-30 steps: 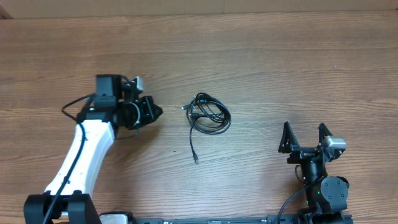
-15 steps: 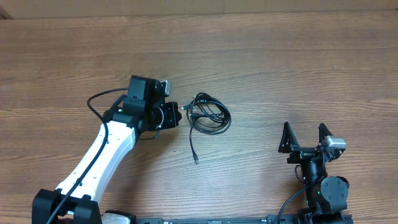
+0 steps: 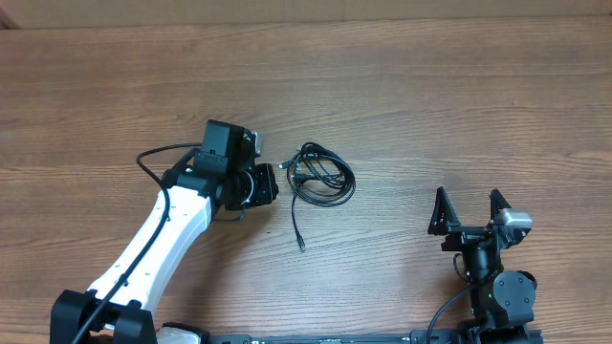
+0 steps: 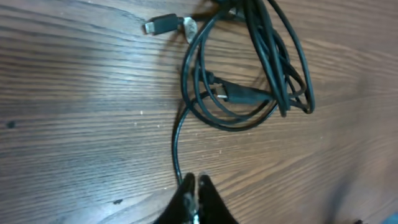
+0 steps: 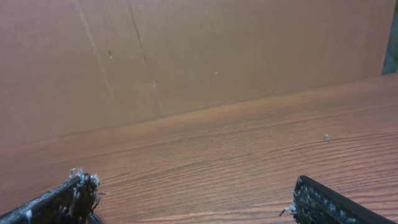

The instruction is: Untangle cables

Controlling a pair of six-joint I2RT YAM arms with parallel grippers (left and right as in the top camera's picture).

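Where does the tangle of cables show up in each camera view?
Overhead: the cables lie mid-table, just right of the left gripper.
Left wrist: the cables fill the upper right, and one tail runs down towards the shut fingertips at the bottom edge.
Right wrist: not in it; only the bare table and a brown wall show.
Shared landmark: the silver-tipped plug at the coil's edge, top left in the left wrist view.

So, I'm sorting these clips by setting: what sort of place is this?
Probably a robotics lab or test bench. A wood-grain table holds a small tangle of thin black cables, the left arm and right arm stand at its near edge, and a plain brown board stands behind it.
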